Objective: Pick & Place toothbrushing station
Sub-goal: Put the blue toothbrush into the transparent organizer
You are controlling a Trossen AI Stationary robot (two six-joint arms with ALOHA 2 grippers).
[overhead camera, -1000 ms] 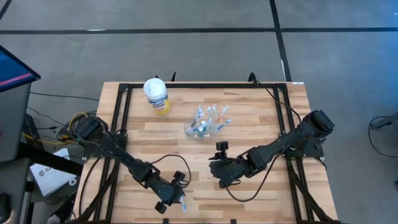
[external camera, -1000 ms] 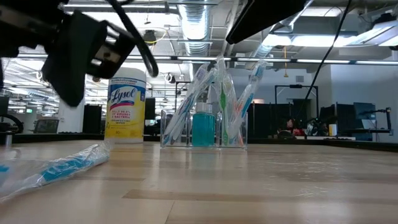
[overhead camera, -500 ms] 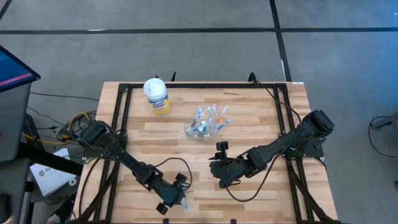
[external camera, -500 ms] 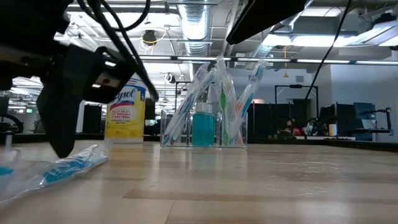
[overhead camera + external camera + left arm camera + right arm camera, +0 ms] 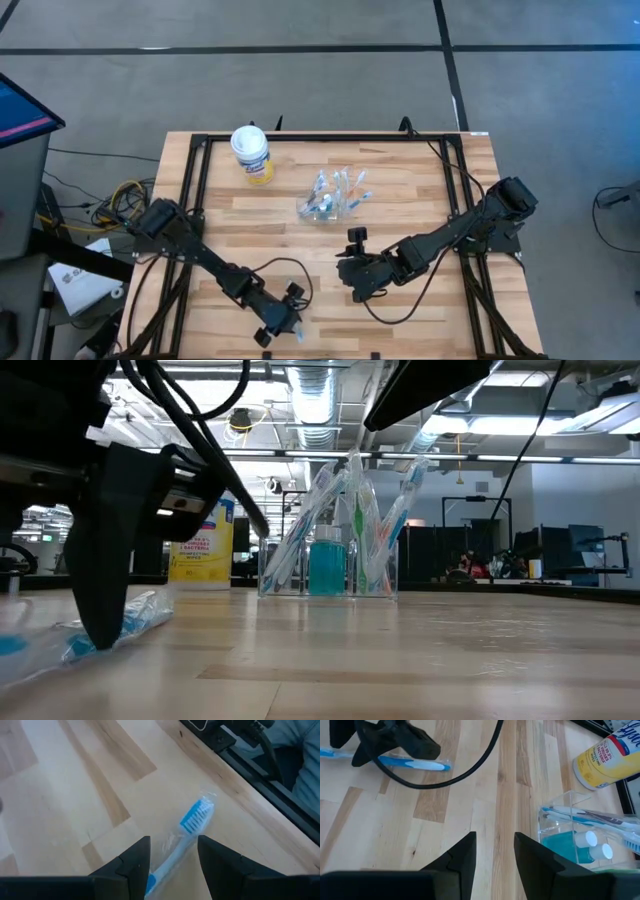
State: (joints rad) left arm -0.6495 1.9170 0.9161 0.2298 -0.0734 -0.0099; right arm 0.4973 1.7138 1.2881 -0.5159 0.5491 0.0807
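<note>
A blue toothbrush point(image 5: 192, 820) in a clear wrapper lies flat on the wooden table near its near edge point(image 5: 298, 331). My left gripper point(image 5: 172, 845) is open and low over it, one finger on each side of the wrapped handle; in the low view one finger point(image 5: 100, 630) reaches table height in front of the wrapper point(image 5: 135, 618). The clear cup point(image 5: 328, 203) stands mid-table with several toothbrushes and teal tubes in it. My right gripper point(image 5: 495, 845) hangs open above the table, near side of the cup, with nothing between its fingers. My left gripper comes slanting down over the wrapped toothbrush's handle point(image 5: 165, 865), its fingers along the handle's two sides. I cannot tell whether they touch the wrapper. The toothbrush lies flat on the table.
A white tub with a yellow label point(image 5: 251, 153) stands upright at the far left of the table. Black frame rails point(image 5: 195, 190) run along the table's sides. A dark cable point(image 5: 470, 770) hangs from the left arm over the boards.
My left gripper has come down toward the table over the wrapped toothbrush, its finger now at table height in the low view. The toothbrush lies where it was. The right arm has kept still.
</note>
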